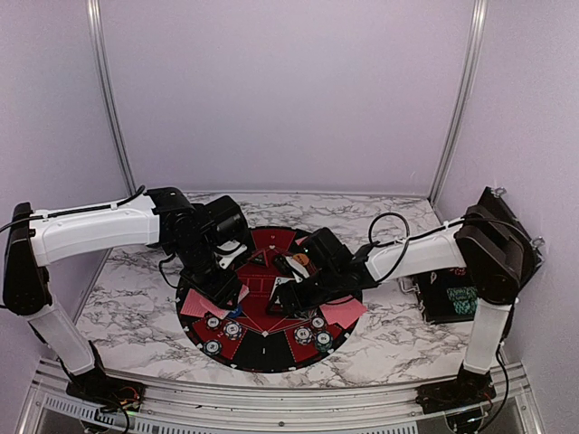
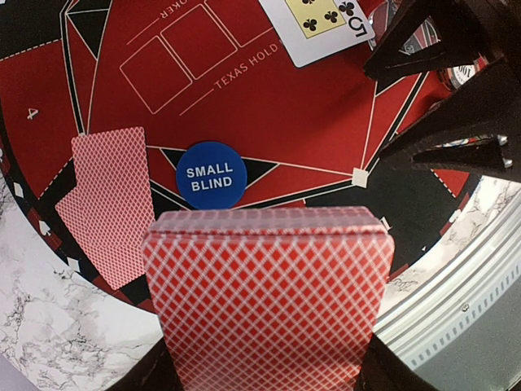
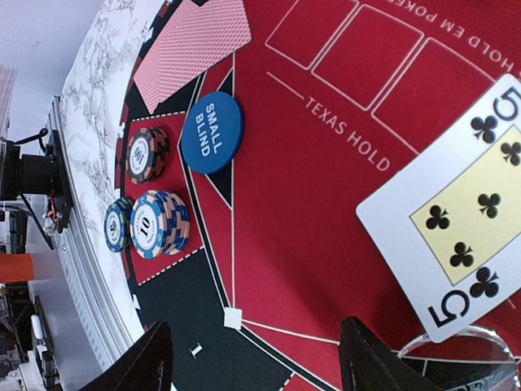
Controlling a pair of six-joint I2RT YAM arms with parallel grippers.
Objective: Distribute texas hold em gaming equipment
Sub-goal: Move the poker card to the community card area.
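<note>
While reaching over the mat, the left gripper is clamping a card deck above its edge; the right gripper is gaping empty near its centre.

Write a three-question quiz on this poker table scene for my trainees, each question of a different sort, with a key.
1. True or false: the face-up card is the five of clubs.
2. The blue disc reads: A) Big Blind B) Small Blind C) Dealer.
3. Fill in: the left gripper holds a ___ of red-backed cards.
Key: 1 true; 2 B; 3 deck.
</note>
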